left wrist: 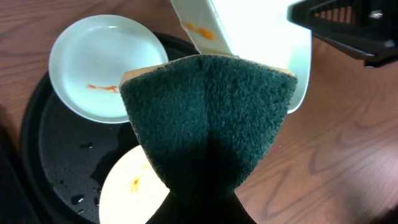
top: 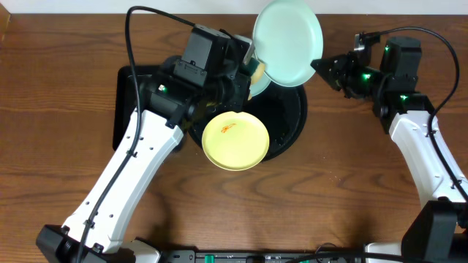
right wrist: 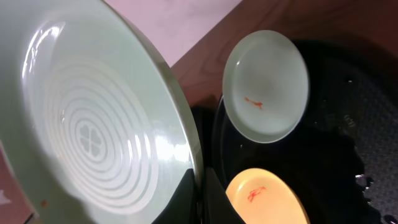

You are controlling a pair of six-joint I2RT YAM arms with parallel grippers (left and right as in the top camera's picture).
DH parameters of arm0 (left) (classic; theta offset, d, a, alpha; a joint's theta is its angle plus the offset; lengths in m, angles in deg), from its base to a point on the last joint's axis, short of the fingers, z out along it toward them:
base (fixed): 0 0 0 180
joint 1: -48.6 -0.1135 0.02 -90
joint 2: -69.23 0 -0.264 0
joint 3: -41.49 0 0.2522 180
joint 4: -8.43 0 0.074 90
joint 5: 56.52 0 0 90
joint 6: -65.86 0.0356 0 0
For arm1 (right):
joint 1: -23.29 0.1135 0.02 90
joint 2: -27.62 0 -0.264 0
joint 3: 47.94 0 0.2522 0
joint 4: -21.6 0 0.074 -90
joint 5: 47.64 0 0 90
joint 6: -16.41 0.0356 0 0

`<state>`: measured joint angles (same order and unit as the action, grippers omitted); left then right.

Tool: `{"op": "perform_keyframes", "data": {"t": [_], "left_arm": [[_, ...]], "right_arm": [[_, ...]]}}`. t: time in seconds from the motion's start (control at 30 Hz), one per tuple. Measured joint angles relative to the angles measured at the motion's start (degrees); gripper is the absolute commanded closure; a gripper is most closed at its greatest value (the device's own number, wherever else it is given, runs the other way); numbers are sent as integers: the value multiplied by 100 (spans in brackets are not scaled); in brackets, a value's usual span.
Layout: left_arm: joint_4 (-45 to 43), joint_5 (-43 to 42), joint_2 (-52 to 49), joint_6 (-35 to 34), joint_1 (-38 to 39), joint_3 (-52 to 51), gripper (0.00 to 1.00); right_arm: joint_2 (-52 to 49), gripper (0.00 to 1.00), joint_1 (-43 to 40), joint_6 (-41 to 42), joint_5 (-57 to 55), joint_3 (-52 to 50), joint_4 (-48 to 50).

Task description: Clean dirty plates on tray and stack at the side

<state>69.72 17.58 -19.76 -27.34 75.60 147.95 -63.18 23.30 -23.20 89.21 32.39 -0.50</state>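
Your right claw (top: 320,66) is closed on the rim of a mint plate (top: 287,40). It holds the plate tilted in the air over the far edge of the table (top: 365,190), just above the far rim of the round tray (top: 292,120). The left wrist view shows an orange smear near the raised plate's lower edge.

Your left claw (top: 241,71) is clamped on a green sponge (left wrist: 208,124), which is pinched into a fold and hides the fingers. The sponge's top edge sits right at the raised plate's lower rim. You cannot tell from these views whether they touch.

Two more plates lie flat on the round tray, each with an orange smear. A second mint plate (right wrist: 266,84) is at the far side, under your left wrist. A yellow plate (top: 235,141) lies at the near-left, overhanging the rim. Water drops dot the tray floor.

A rectangular tray (top: 126,102) lies just left of the round one, and your left arm crosses over it.
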Motion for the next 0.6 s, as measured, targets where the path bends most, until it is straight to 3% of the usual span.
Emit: {"op": "perform_keyframes", "data": {"t": [0.6], "left_arm": [[199, -70, 0, -109, -221, 0, 92]], "right_arm": [[0, 99, -323, -9, 426, 0, 374]]}}
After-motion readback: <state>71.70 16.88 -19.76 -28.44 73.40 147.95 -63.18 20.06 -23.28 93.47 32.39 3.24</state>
